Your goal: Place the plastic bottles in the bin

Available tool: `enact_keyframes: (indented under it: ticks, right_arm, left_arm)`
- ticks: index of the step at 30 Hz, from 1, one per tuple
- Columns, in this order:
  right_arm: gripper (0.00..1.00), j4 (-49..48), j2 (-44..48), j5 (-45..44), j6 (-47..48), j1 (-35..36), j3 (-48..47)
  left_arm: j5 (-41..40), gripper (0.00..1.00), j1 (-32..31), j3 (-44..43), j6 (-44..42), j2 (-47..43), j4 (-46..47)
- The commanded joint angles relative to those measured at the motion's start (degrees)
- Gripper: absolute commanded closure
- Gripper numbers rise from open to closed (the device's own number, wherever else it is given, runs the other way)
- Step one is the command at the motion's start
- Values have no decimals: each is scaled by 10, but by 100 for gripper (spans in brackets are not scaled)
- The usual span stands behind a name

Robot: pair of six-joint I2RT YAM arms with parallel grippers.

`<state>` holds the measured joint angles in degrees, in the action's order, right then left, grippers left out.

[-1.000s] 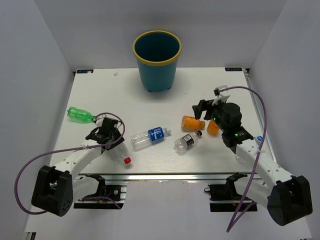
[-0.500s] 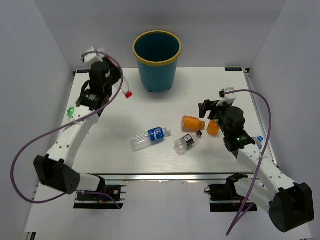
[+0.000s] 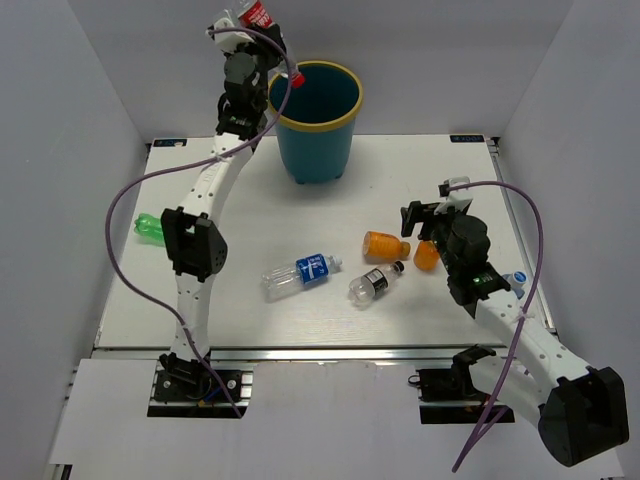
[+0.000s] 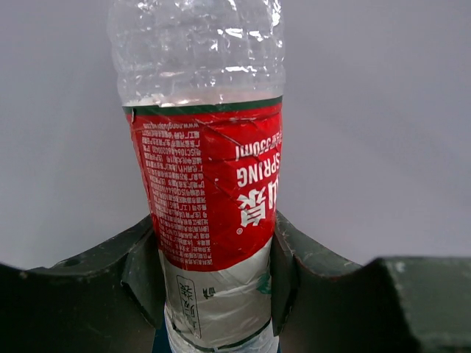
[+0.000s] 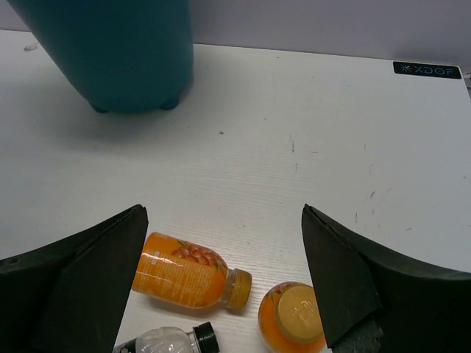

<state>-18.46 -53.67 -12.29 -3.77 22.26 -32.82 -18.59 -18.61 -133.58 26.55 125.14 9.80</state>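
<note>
My left gripper (image 3: pixel 257 40) is raised high beside the left rim of the teal bin (image 3: pixel 315 152). It is shut on the clear bottle with the red label (image 3: pixel 256 14), whose red cap (image 3: pixel 297 77) hangs over the yellow rim. In the left wrist view the fingers (image 4: pixel 143 268) clamp that bottle (image 4: pixel 206 184). The blue-label bottle (image 3: pixel 300 272) and dark-label bottle (image 3: pixel 375 283) lie mid-table. Two orange bottles (image 3: pixel 384 245) (image 3: pixel 425 256) lie just below my open, empty right gripper (image 3: pixel 420 216). The right wrist view shows them (image 5: pixel 188 273) (image 5: pixel 294 320) and the bin (image 5: pixel 110 51).
A green bottle (image 3: pixel 148 227) lies at the table's left, partly behind the left arm. Purple cables loop from both arms. Grey walls enclose the table on three sides.
My left arm has swung up and right from the table's front left to high beside the bin's rim, carrying the red-label bottle. The right arm has hardly moved.
</note>
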Motion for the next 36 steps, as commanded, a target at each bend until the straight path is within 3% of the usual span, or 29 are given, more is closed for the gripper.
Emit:
enact_keyframes:
  ticks: [1, 5, 6, 8, 13, 17, 22, 25, 29, 30, 33, 36]
  right_arm:
    - [11, -30, -2, -20, 16, 2, 5]
    - [11, -32, -12, -31, 19, 2, 4]
    - [11, -32, -15, -31, 19, 2, 4]
    - [11, -30, -22, -20, 24, 2, 1]
    - [11, -15, -33, 16, 28, 2, -12]
    - [11, 4, -38, 156, 65, 2, -29]
    - [11, 51, -63, 272, 104, 21, -62]
    - [11, 77, -86, 295, 146, 66, -89]
    - [11, 104, -133, 255, 205, 151, -127]
    - [11, 121, -147, 265, 218, 158, -158]
    - [11, 168, -202, 321, 306, 182, -192]
    - [11, 207, -259, 310, 425, 235, -232]
  left_arm:
    - [-9, 57, -3, -54, 20, 53, 74]
    - [0, 38, -4, -27, 27, 84, 124]
    - [7, 17, -5, -27, 30, 90, 127]
    - [21, 2, -7, -41, 33, 103, 119]
    - [30, 2, -11, -49, 24, 86, 97]
    - [61, 2, -11, -55, 5, 40, 41]
    - [72, 2, -11, 39, -32, -115, -70]
    - [50, 2, -10, 171, -54, -237, -131]
    - [-22, 2, -8, 377, -67, -387, -163]
    - [-63, 2, -7, 458, -45, -415, -174]
    - [-65, 2, 7, 571, -5, -509, -193]
    - [-72, 2, 23, 685, 62, -568, -226]
